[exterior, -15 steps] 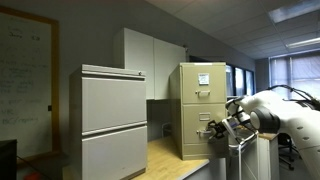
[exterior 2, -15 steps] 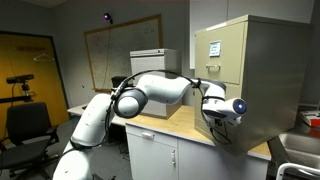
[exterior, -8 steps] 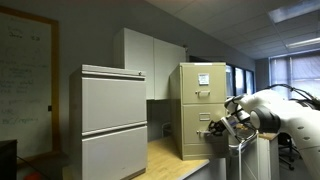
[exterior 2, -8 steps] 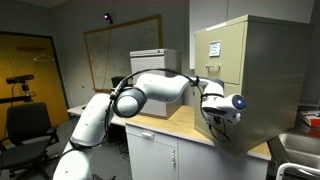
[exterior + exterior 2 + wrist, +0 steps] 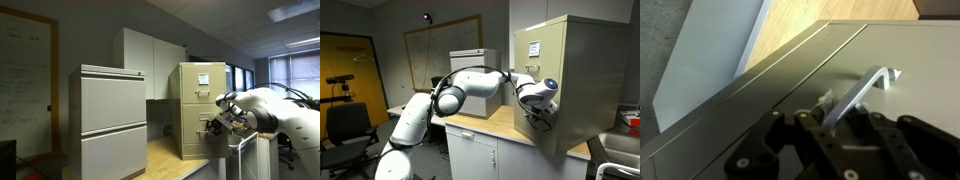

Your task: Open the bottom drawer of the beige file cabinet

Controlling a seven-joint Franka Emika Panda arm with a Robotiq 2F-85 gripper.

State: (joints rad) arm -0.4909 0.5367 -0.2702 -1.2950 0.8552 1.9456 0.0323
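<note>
— Silvery handle [image 5: 862, 88] lies between the two sides of the claw [image 5: 835, 125]. I can't tell whether they are pinching it yet.

— And the bottom drawer [image 5: 196, 136]?

— It's the lowest panel of the beige file cabinet [image 5: 203, 88], which stands on the wooden surface [image 5: 165, 155]. It looks flush and shut.

— Then I'd keep the grip firm and pull straight out, level and slow, so the handle doesn't slip free or the cabinet slide.

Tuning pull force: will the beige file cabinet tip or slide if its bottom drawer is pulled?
Likelier to slide than tip: the beige file cabinet stands on a wooden counter, and the bottom drawer sits low. The silvery handle looks rigid, possibly slippery.
</note>
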